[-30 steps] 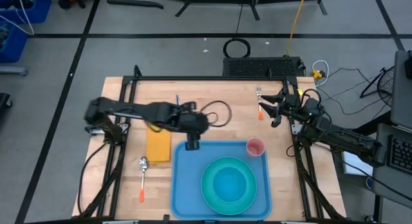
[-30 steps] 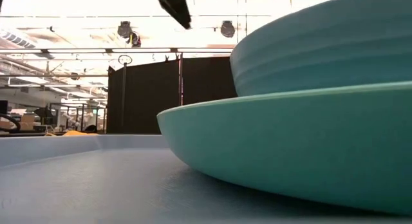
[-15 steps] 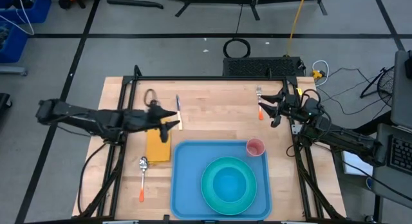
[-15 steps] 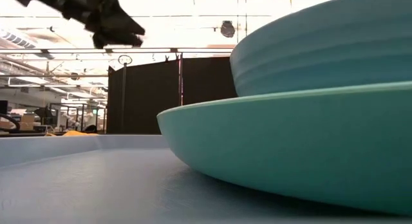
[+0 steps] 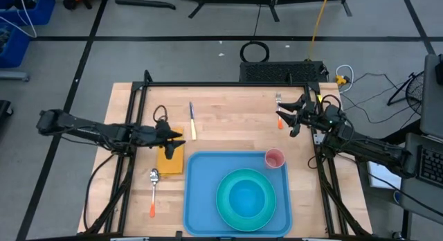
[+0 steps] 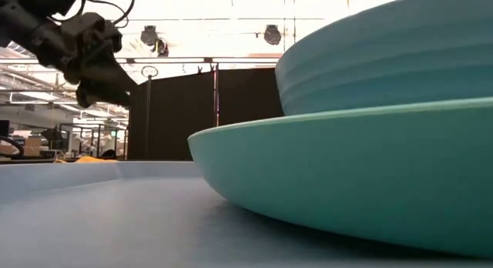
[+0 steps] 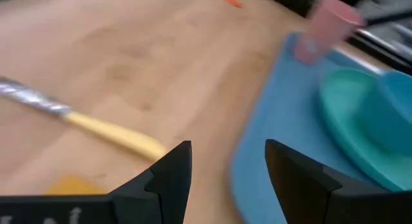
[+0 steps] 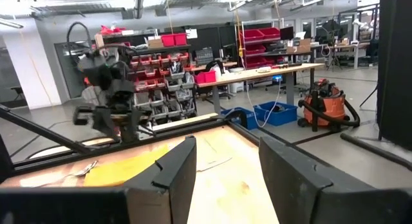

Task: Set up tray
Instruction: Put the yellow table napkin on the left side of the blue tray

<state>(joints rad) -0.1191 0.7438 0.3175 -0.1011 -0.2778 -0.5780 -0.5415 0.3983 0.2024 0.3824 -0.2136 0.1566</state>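
The blue tray (image 5: 197, 199) lies at the table's near middle. It carries a turquoise plate (image 5: 246, 198) with a bowl in it and a pink cup (image 5: 275, 158) at its far right corner. My left gripper (image 5: 177, 141) hovers open above the yellow napkin (image 5: 169, 160), just left of the tray, and slants down toward the tray (image 7: 270, 153). A yellow-handled knife (image 5: 192, 122) lies beyond it. My right gripper (image 5: 291, 120) stands open at the far right, beside an orange-handled fork (image 5: 279, 113). Both grippers hold nothing.
An orange-handled spoon (image 5: 153, 192) lies on the wood near the napkin, left of the tray. A black frame (image 5: 221, 84) runs along the table's far edge and both sides. Bare wood shows between the knife and the fork.
My left gripper has drawn back from above the tray's far left corner toward the table's left edge and come down. It has tipped up from pointing down to a shallow slant and has rolled. It now hangs over the napkin.
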